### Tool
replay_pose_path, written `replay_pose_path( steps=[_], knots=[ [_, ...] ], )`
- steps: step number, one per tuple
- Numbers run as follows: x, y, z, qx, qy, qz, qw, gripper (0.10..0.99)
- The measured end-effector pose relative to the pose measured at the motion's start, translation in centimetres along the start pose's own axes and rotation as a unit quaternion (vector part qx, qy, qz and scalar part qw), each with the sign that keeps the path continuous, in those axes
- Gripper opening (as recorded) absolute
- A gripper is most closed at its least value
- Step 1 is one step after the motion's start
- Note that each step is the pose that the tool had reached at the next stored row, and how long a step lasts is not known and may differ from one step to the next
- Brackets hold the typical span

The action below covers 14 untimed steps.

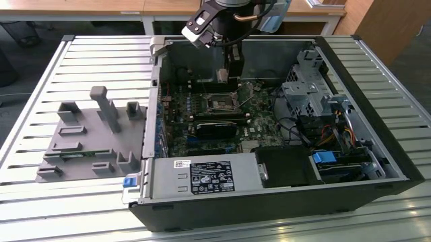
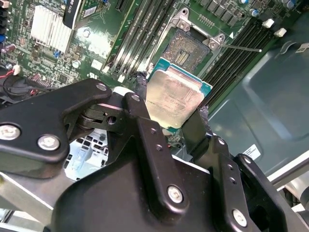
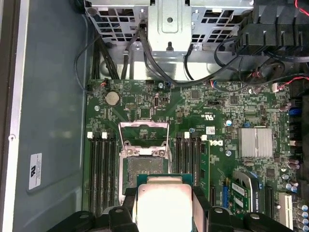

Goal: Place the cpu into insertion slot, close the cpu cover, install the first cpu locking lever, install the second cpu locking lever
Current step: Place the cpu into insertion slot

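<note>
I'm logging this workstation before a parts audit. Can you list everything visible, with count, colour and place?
cpu: one, grey top, held above the motherboard.
socket: one, uncovered, on the motherboard.
cpu cover: one, silvery, swung open beside the socket.
motherboard: one, green, inside the case.
case: one, black, on the table.
fixture block: one, grey, at the exterior view's left of the case.
table: one, silvery slats.
gripper: one, black fingers shut on the cpu.
</note>
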<state>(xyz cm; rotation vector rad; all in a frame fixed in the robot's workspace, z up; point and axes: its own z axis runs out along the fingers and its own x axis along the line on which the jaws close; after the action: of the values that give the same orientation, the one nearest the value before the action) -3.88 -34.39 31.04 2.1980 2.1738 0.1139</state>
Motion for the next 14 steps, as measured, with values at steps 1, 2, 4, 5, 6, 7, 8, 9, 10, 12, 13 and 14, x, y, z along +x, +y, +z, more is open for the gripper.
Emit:
replay_pose_path(
  steps=[1, 2, 4, 5, 6, 7, 8, 9, 10, 12, 13, 14],
  knots=[
    [0.00, -0.01, 0.07, 0.0000, 0.0000, 0.000, 1.0000, 0.541],
    [0.00, -0.01, 0.14, 0.0001, 0.0000, 0.000, 1.0000, 0.541],
    [-0.01, -0.03, 0.28, 0.0001, 0.0000, 0.000, 1.0000, 0.541],
    [-0.01, -0.04, 0.36, 0.0002, 0.0000, 0.000, 1.0000, 0.541],
    [-0.01, -0.04, 0.44, 0.0002, 0.0000, 0.000, 1.0000, 0.541],
    [-0.01, -0.05, 0.52, 0.0003, 0.0000, 0.000, 1.0000, 0.541],
    [-0.01, -0.06, 0.60, 0.0004, 0.0000, 0.000, 1.0000, 0.541],
    [-0.01, -0.06, 0.70, 0.0004, 0.0000, 0.000, 1.0000, 0.541],
    [-0.01, -0.07, 0.79, 0.0004, 0.0000, 0.000, 1.0000, 0.541],
    [-0.02, -0.11, 0.96, 0.0004, 0.0001, 0.000, 1.0000, 0.541],
    [-0.02, -0.13, 1.06, 0.0004, 0.0000, 0.000, 1.0000, 0.541],
    [-0.02, -0.16, 1.17, 0.0004, 0.0001, 0.000, 1.0000, 0.541]
  ],
)
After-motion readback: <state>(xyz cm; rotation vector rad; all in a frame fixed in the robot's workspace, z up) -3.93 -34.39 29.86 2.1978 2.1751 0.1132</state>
